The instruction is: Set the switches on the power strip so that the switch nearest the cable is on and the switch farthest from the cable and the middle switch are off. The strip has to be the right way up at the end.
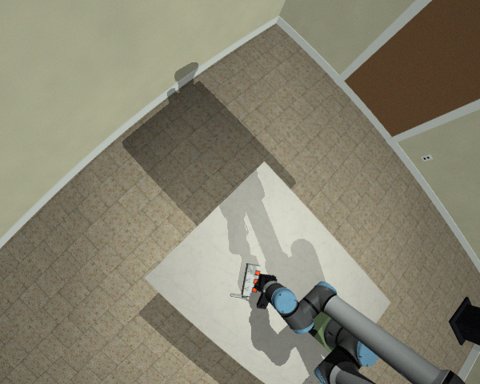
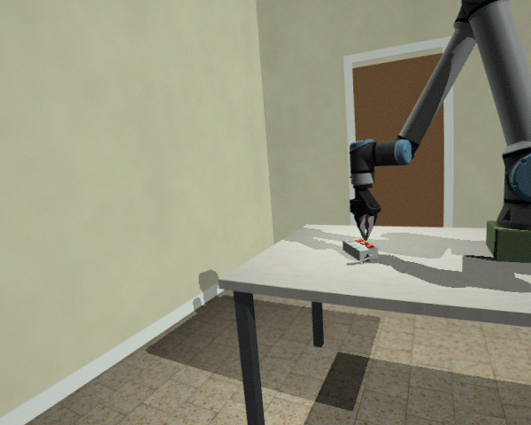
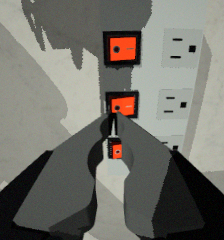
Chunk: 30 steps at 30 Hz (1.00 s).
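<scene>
A grey power strip (image 1: 246, 280) (image 2: 357, 249) (image 3: 151, 75) lies right way up on the white table (image 1: 190, 264) (image 2: 302, 279). It has three orange rocker switches in a row and a socket beside each. A short cable stub (image 1: 235, 294) (image 2: 357, 262) sticks out of one end. My gripper (image 2: 365, 237) (image 3: 113, 113) is shut with nothing in it and points straight down over the strip. In the wrist view its tips touch the near left corner of the middle switch (image 3: 125, 105). One outer switch (image 3: 122, 48) lies beyond it. The other outer switch (image 3: 116, 150) shows between the fingers.
The arm's green base (image 2: 517, 244) stands on the table to the right of the strip. A black block (image 1: 476, 322) stands off the table's right side. A brown door (image 2: 394, 137) is in the wall behind.
</scene>
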Available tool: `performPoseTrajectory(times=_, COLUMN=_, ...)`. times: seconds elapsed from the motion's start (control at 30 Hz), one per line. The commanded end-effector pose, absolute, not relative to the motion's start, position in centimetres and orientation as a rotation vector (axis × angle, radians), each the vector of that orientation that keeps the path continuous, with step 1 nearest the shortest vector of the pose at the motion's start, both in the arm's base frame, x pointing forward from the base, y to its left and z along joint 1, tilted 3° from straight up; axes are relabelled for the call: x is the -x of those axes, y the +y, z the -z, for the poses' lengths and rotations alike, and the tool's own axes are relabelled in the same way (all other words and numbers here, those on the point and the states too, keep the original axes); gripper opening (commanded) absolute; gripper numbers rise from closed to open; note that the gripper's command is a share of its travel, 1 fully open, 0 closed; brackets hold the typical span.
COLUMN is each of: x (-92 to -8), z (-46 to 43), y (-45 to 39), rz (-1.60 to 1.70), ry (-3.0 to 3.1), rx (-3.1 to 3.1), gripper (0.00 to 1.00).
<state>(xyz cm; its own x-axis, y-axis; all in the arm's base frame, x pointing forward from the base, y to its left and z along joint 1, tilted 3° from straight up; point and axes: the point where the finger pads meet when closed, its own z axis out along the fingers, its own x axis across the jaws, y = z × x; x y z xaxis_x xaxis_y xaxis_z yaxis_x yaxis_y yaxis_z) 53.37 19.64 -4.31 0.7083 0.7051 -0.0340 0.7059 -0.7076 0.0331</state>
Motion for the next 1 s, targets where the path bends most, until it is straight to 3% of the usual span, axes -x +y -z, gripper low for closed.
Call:
performPoseTrajectory(times=0.0, x=-53.44, z=4.26, y=19.65, rz=0.027, ry=1.183, rx=-2.863, gripper=0.00)
performPoseTrajectory(times=0.97, x=-53.44, z=4.56, y=19.63, rz=0.027, ry=1.183, rx=-2.863, gripper=0.00)
